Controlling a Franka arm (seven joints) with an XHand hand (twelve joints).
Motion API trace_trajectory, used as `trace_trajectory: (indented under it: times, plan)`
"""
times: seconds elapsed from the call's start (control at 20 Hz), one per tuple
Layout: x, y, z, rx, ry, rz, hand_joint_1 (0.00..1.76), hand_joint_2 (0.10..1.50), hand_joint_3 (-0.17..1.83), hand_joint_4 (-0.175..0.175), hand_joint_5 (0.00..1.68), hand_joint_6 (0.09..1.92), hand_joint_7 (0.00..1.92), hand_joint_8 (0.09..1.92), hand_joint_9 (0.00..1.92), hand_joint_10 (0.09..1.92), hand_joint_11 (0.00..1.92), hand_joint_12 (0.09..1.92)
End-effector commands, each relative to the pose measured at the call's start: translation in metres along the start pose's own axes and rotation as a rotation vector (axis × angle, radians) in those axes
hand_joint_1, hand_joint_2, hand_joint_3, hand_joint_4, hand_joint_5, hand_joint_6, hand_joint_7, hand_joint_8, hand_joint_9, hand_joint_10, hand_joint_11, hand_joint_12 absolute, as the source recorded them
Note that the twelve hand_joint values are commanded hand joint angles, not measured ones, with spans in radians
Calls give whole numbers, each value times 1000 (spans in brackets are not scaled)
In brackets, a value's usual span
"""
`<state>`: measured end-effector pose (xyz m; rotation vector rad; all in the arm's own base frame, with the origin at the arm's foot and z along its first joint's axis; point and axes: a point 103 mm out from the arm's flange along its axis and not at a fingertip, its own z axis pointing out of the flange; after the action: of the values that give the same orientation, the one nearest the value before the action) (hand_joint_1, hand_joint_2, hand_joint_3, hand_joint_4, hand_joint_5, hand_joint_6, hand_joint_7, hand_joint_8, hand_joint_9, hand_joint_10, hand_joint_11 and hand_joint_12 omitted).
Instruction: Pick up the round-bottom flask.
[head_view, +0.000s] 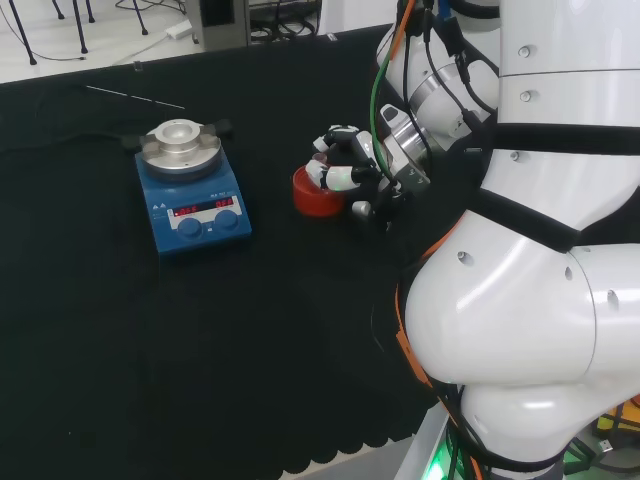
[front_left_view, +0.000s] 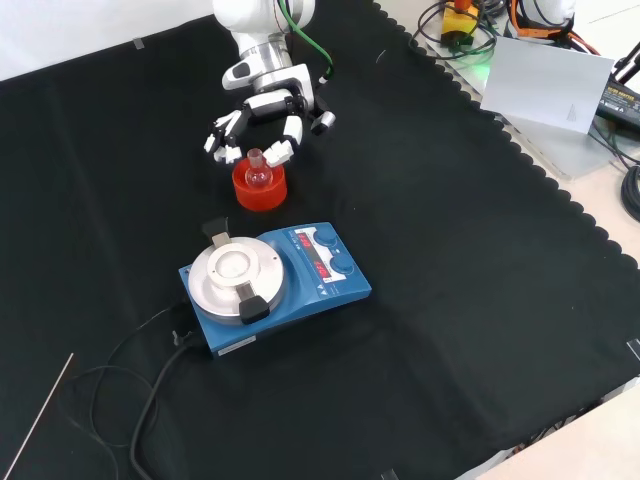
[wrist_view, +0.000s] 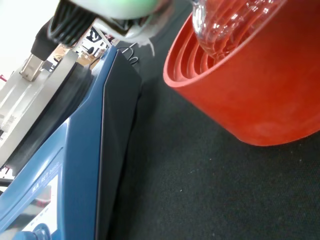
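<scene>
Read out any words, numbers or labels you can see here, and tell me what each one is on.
Red display on the blue stirrer plate: lit digits, too small to read.
Pale label on the stirrer plate's side, wrist view: blurred, unreadable.
Red ribbed stand and round-bottom flask: no print visible.

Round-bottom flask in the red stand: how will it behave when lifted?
The round-bottom flask looks like clear glass, so probably slippery and fragile. It seems empty, likely light. Its round base sits in the red ribbed stand; set elsewhere, it would probably roll.
</scene>
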<state>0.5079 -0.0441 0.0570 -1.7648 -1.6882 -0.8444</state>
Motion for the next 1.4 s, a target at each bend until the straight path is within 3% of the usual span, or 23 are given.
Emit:
trace_trajectory:
  times: [0.05,0.5,0.75,0.85,0.95,1.2,1.4]
  plan:
    - [-2,0,0,-4,-12,11,964,613,740,51,695,650,289,482,478,536,0,1298]
    - [-3,1,3,-11,-22,14,968,623,742,50,719,678,301,486,485,538,0,1308]
    - [-4,0,0,-42,-31,26,966,662,734,69,825,704,326,496,509,542,2,1340]
    - [-3,0,-2,-75,-51,42,989,890,413,139,907,942,348,516,536,552,23,1360]
    - [-1,-1,-2,-100,-69,53,1002,1030,171,167,947,1014,380,535,573,554,62,1357]
    - [4,0,-8,-134,-103,60,1016,1089,42,175,984,1002,446,549,648,545,149,1345]
    - [17,4,-19,-108,-119,43,1020,1089,33,175,995,988,460,548,665,538,169,1338]
